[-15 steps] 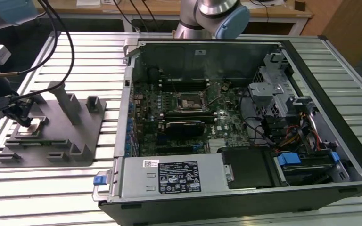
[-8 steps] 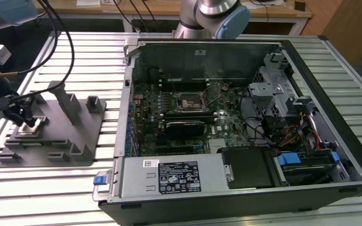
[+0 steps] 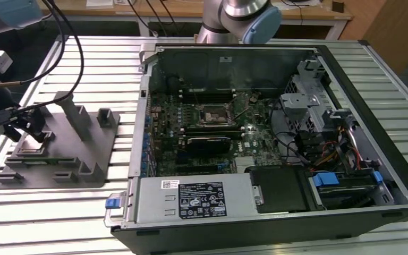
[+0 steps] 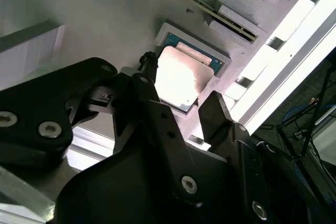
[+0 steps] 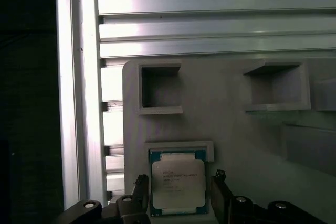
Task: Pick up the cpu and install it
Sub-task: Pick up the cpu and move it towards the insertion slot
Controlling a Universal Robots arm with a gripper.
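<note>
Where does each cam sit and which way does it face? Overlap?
Exterior view: off the arm, high, looking down; open computer case mid-frame, grey fixture at the exterior view's left; arm and end effector show.
First wrist view: on the arm, facing the cpu in its fixture pocket; end effector fingers flank it.
Second wrist view: on the arm, looking obliquely along the end effector at the cpu.
Shared: both wrist views show the cpu between open fingers; all three show the fixture.

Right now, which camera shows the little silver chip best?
The first wrist view: the cpu lies with its top facing the camera. The second wrist view shows it slanted, glare-washed, partly behind the tool. In the exterior view it is too small to tell.
</note>
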